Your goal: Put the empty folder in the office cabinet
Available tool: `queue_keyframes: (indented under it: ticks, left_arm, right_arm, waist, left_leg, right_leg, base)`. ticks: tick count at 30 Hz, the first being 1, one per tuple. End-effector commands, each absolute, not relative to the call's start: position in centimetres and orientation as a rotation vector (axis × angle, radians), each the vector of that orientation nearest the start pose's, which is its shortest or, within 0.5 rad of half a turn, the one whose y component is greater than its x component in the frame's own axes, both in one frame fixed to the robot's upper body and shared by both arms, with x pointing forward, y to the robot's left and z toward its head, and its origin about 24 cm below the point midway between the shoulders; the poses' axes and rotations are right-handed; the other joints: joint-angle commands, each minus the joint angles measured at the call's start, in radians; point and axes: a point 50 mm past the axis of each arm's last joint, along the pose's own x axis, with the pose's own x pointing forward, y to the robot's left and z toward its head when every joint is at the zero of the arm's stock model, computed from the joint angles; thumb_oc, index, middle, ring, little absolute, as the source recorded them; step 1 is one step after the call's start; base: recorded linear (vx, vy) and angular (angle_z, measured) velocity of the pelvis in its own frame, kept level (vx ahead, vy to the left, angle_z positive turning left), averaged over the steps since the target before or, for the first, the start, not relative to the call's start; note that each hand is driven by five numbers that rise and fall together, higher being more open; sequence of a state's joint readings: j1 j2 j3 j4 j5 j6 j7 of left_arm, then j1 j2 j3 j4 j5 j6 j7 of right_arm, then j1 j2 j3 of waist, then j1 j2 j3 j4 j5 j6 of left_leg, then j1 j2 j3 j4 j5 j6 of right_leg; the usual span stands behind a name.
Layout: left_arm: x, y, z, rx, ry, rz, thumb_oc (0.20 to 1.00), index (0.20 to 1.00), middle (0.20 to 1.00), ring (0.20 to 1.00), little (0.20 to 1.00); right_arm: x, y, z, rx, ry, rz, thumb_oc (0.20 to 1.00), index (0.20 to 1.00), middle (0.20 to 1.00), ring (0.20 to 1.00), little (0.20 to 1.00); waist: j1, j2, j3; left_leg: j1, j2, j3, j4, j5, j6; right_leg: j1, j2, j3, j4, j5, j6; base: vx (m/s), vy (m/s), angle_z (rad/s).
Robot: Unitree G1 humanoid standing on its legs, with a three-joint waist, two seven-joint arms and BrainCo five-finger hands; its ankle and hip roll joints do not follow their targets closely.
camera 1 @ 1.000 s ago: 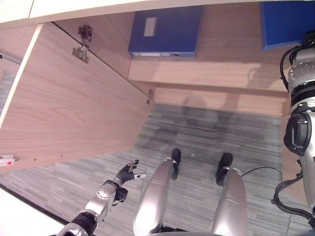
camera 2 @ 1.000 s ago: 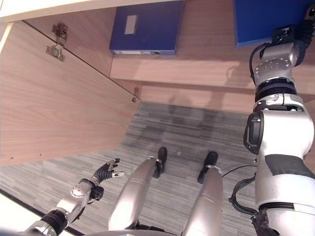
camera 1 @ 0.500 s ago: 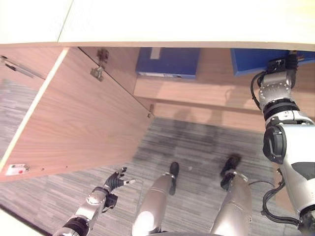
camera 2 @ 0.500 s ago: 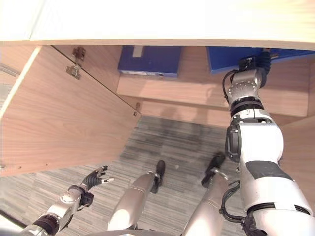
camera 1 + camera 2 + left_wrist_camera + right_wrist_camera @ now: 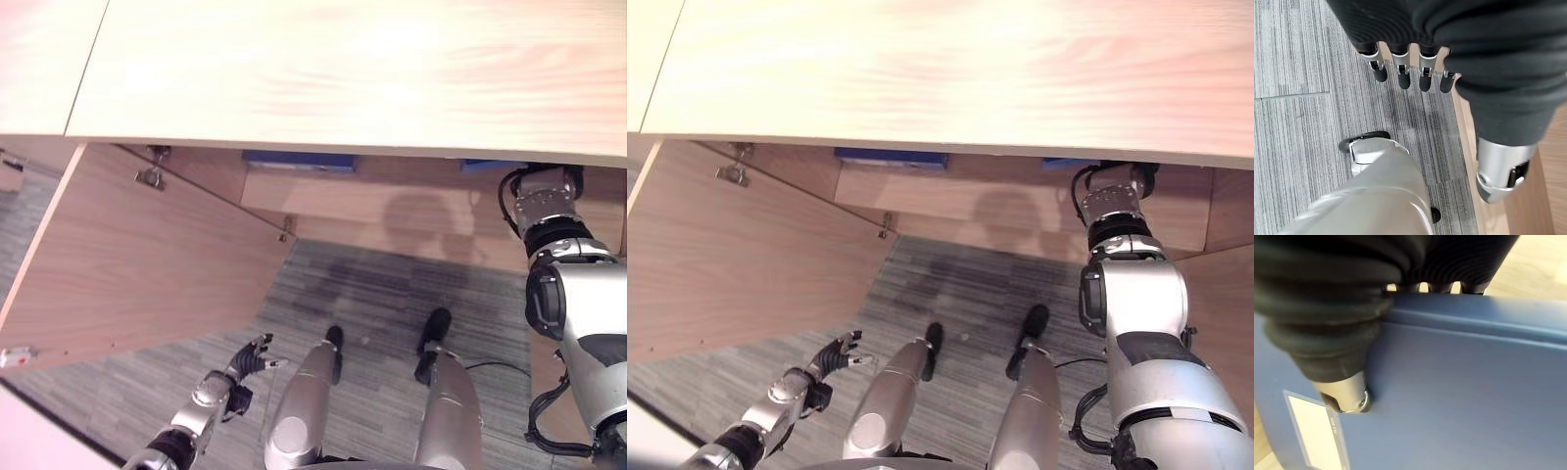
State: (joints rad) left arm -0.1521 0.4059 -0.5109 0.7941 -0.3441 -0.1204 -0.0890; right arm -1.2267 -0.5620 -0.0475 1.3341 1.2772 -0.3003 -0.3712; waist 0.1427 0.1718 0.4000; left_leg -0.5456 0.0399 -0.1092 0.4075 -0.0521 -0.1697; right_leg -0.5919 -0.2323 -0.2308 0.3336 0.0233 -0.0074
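Folder [image 5: 1459, 396], blue, is held inside the cabinet under the pale wooden top [image 5: 343, 69], right hand [image 5: 1342, 333] gripping its edge, thumb pressed on the cover. Left hand [image 5: 1459, 58] hangs open, empty, over grey carpet [image 5: 392, 284] beside the open door [image 5: 147, 255]

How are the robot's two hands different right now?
The left hand hangs low over the grey carpet with straight fingers, holding nothing. The right hand is up inside the cabinet, thumb pressed on the blue folder, fingers reaching over its edge. Both wear dark ribbed covers.
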Motion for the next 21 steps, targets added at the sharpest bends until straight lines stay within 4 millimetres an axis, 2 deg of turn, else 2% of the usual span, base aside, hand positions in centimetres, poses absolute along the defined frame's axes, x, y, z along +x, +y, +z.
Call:
queue_keyframes:
  ticks: [1, 2, 3, 7, 12, 14, 16, 21]
  left_arm:
    - [19.9, 22.3, -9.5, 0.323, 0.699, -0.240, 1.000, 1.000, 1.000, 1.000, 1.000]
    - [19.4, 22.1, -9.9, 0.318, 0.710, -0.244, 1.000, 1.000, 1.000, 1.000, 1.000]
    - [19.7, 22.3, -9.6, 0.328, 0.698, -0.245, 1.000, 1.000, 1.000, 1.000, 1.000]
    - [19.7, 22.7, -9.5, 0.336, 0.699, -0.238, 1.000, 1.000, 1.000, 1.000, 1.000]
    - [20.2, 22.9, -9.1, 0.359, 0.684, -0.251, 1.000, 1.000, 1.000, 1.000, 1.000]
    - [20.3, 23.0, -9.0, 0.366, 0.680, -0.258, 1.000, 1.000, 1.000, 1.000, 1.000]
    - [20.8, 23.2, -8.4, 0.374, 0.657, -0.265, 1.000, 1.000, 1.000, 1.000, 1.000]
    - [21.3, 23.5, -7.7, 0.397, 0.633, -0.279, 1.000, 1.000, 1.000, 1.000, 1.000]
  right_arm:
    - [38.1, -32.7, 27.9, 0.894, -0.483, -0.664, 0.200, 0.200, 0.200, 0.200, 0.200]
    - [38.4, -32.3, 27.9, 0.907, -0.476, -0.650, 0.200, 0.200, 0.200, 0.200, 0.200]
    - [38.5, -32.1, 28.3, 0.918, -0.481, -0.638, 0.200, 0.200, 0.200, 0.200, 0.200]
    - [38.4, -32.2, 28.5, 0.926, -0.485, -0.637, 0.200, 0.200, 0.200, 0.200, 0.200]
    - [38.0, -33.1, 28.8, 0.940, -0.506, -0.645, 0.200, 0.200, 0.200, 0.200, 0.200]
    - [37.8, -33.3, 29.3, 0.955, -0.522, -0.645, 0.200, 0.200, 0.200, 0.200, 0.200]
    - [37.4, -33.5, 31.0, 0.996, -0.573, -0.632, 0.200, 0.200, 0.200, 0.200, 0.200]
    - [37.2, -33.8, 31.5, 1.027, -0.584, -0.629, 0.200, 0.200, 0.200, 0.200, 0.200]
  waist:
    - [0.071, 0.037, 0.004]
    - [0.081, 0.045, 0.000]
    - [0.074, 0.050, -0.006]
    - [0.070, 0.036, -0.020]
    - [0.063, 0.031, -0.030]
    - [0.061, 0.030, -0.033]
    - [0.067, 0.021, -0.039]
    - [0.072, 0.021, -0.026]
  left_leg:
    - [0.051, 0.096, 0.034, -0.336, 0.179, 0.014]
    - [0.110, 0.104, 0.032, -0.416, 0.185, 0.016]
    - [0.126, 0.094, 0.039, -0.410, 0.183, 0.020]
    - [0.135, 0.077, 0.047, -0.404, 0.172, 0.031]
    - [0.141, 0.053, 0.054, -0.406, 0.168, 0.036]
    - [0.145, 0.046, 0.047, -0.396, 0.159, 0.039]
    - [0.126, 0.038, 0.031, -0.344, 0.130, 0.045]
    - [0.074, 0.029, 0.016, -0.263, 0.106, 0.042]
  right_leg:
    - [0.118, 0.021, 0.018, 0.019, -0.170, 0.120]
    - [0.102, 0.036, 0.037, 0.048, -0.176, 0.123]
    - [0.087, 0.031, 0.050, 0.057, -0.161, 0.135]
    - [0.077, 0.018, 0.073, 0.055, -0.149, 0.140]
    - [0.097, 0.004, 0.085, 0.032, -0.143, 0.148]
    - [0.105, 0.004, 0.096, 0.023, -0.140, 0.149]
    - [0.113, 0.001, 0.106, 0.025, -0.148, 0.147]
    - [0.091, -0.006, 0.106, 0.088, -0.178, 0.143]
  base:
    - [0.12, 0.092, -0.26]
    - [0.13, 0.111, -0.87]
    - [0.07, 0.097, -1.27]
    - [0.05, 0.068, -0.68]
    - [0.05, 0.028, 0.06]
    - [0.03, -0.002, -0.15]
    - [0.03, -0.030, 0.14]
    - [0.00, -0.037, 0.13]
